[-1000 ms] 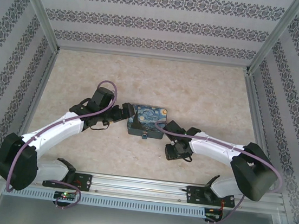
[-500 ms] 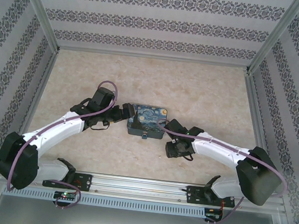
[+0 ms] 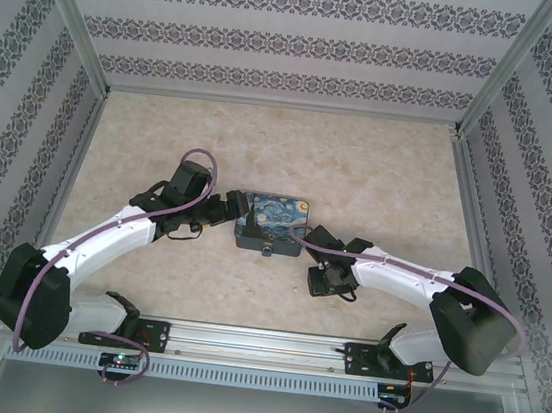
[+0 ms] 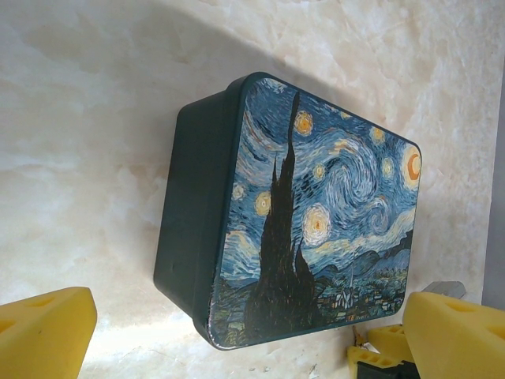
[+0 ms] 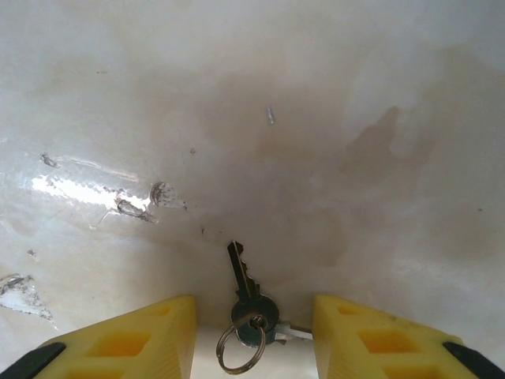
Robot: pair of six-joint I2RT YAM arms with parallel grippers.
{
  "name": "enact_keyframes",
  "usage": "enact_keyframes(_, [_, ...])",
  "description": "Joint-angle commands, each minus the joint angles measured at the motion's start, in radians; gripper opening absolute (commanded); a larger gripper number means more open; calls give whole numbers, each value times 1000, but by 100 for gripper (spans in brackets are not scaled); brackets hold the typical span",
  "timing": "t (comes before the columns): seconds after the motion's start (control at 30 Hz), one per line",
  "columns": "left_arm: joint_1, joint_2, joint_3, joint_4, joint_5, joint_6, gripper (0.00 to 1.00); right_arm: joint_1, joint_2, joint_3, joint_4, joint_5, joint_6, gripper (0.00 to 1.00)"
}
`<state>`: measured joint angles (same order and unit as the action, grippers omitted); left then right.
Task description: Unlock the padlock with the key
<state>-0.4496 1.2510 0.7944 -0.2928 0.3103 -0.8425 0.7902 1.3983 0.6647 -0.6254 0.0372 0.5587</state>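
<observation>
Straddling the key (image 5: pixel 241 272) on the marble-patterned bench (image 5: pixel 371 110), the right gripper (image 5: pixel 254 306) has its yellow fingers apart, not yet clamped. The key is a thin dark sliver lying flat, its toothed blade toward 12 o'clock and its split ring (image 5: pixel 239 347) at 6. Closing could catch only the ring, or skid the key across the slick surface. The left gripper (image 4: pixel 245 339) stands wide apart at the painted box (image 4: pixel 316 205); the padlock (image 3: pixel 268 252) seems to hang at the box's 6 o'clock edge.

Dull grey metal key (image 5: pixel 246 288) on shiny wire ring (image 5: pixel 220 347), glossy marbled tabletop (image 5: pixel 331 118), satin printed box (image 4: pixel 316 213)
</observation>
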Motion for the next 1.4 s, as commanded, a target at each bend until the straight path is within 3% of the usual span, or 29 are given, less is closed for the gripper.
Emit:
enact_keyframes(0.0, [4, 2, 22, 15, 6, -13, 100, 19, 23, -16, 4, -1, 26, 42])
enact_keyframes(0.27, [4, -5, 17, 14, 6, -18, 100, 24, 69, -13, 28, 9, 23, 33])
enact_keyframes(0.63, [5, -4, 17, 21, 23, -29, 100, 14, 44, -18, 60, -37, 36, 0])
enact_keyframes(1.03, [4, 2, 22, 68, 68, -63, 100, -124, -201, -26, 89, -207, 50, 0])
enact_keyframes(1.37, [5, 11, 21, 102, 108, -93, 100, -240, -286, -78, 160, -346, 85, 0])
